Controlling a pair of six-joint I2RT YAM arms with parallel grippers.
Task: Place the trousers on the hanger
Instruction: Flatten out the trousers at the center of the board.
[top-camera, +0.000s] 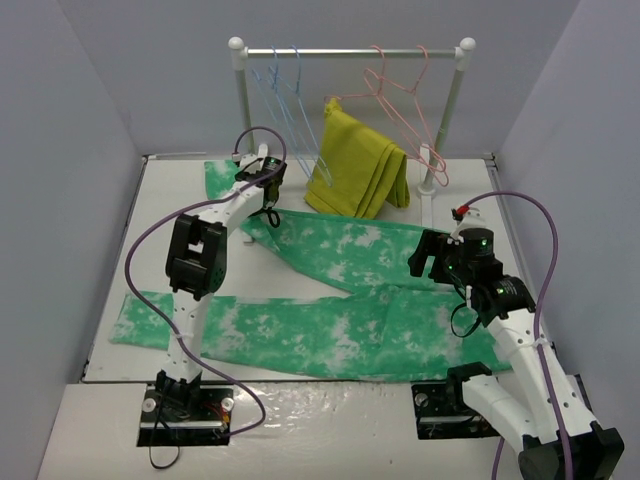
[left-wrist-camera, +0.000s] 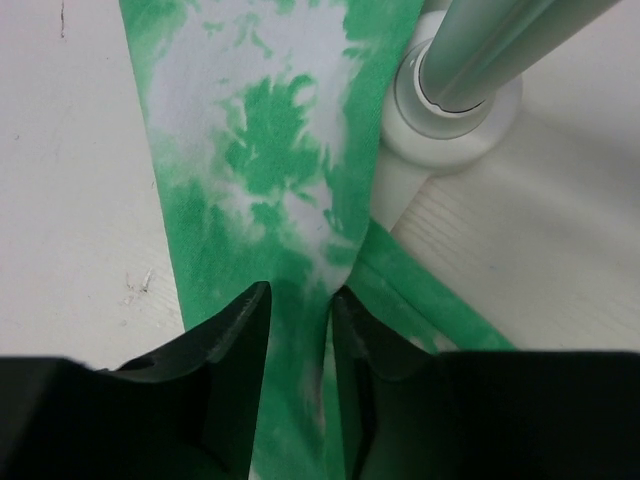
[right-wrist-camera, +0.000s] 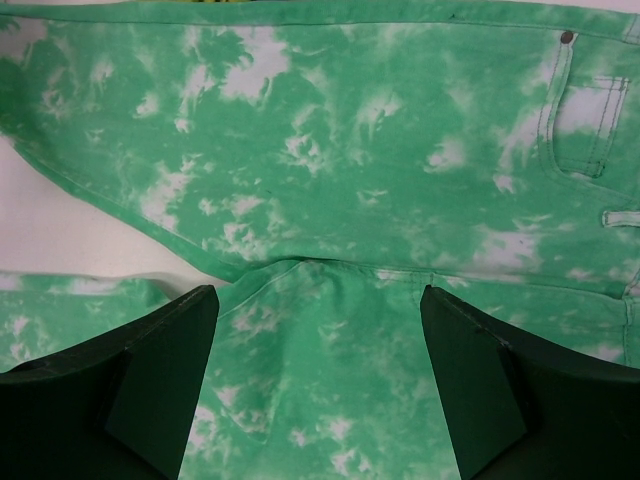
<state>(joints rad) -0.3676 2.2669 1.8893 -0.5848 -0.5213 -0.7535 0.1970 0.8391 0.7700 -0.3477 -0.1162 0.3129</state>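
The green, white-blotched trousers (top-camera: 340, 255) lie spread flat on the table, legs running left. My left gripper (top-camera: 258, 172) is at the far leg end beside the rack's left post. Seen from the left wrist, the cloth (left-wrist-camera: 270, 150) narrows into a bunched ridge between the nearly closed jaws of the left gripper (left-wrist-camera: 300, 295). My right gripper (top-camera: 432, 262) hovers open over the crotch seam; in the right wrist view the right gripper (right-wrist-camera: 320, 300) has flat cloth (right-wrist-camera: 350, 150) below its wide-apart jaws, with nothing held. Two light-blue hangers (top-camera: 285, 90) hang on the rail.
A white rack (top-camera: 350, 51) stands at the back; its left post base (left-wrist-camera: 450, 110) is just ahead of my left fingers. Pink hangers (top-camera: 400, 90) hang at the rail's right. A mustard-yellow folded garment (top-camera: 355, 170) leans under the rail. Grey walls close in on both sides.
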